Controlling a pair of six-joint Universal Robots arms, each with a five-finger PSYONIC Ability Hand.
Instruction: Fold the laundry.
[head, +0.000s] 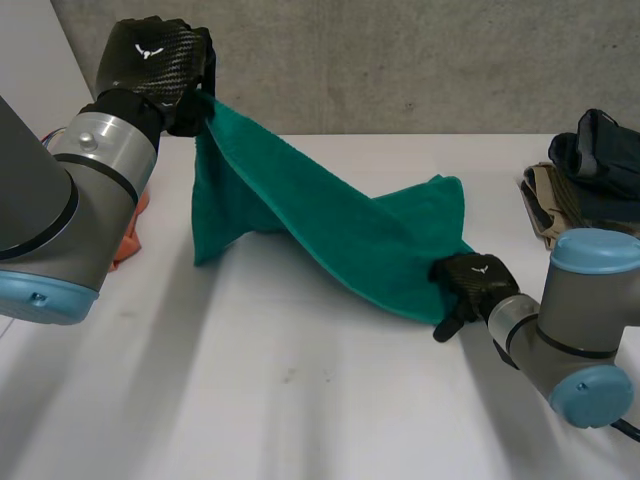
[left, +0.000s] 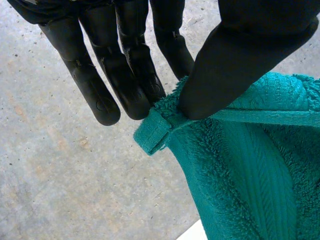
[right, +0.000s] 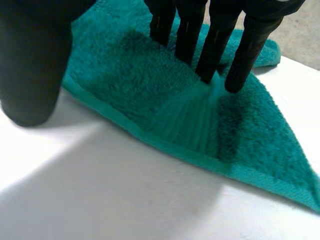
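Note:
A teal towel (head: 330, 225) stretches from high at the back left down to the table at the right. My left hand (head: 155, 60) holds one corner up in the air. In the left wrist view, the thumb (left: 235, 65) pinches that hemmed corner of the towel (left: 250, 180) against the fingers. My right hand (head: 475, 280) rests low on the towel's lower end near its edge. In the right wrist view its straight fingers (right: 220, 45) press down on the towel (right: 125, 85), while the thumb (right: 30, 65) stands apart beside the hem, over the bare table.
A pile of dark and beige clothes (head: 590, 175) lies at the table's right back. An orange cloth (head: 130, 235) peeks out behind my left arm. The white table (head: 250, 380) runs bare toward the front, and a grey wall stands behind.

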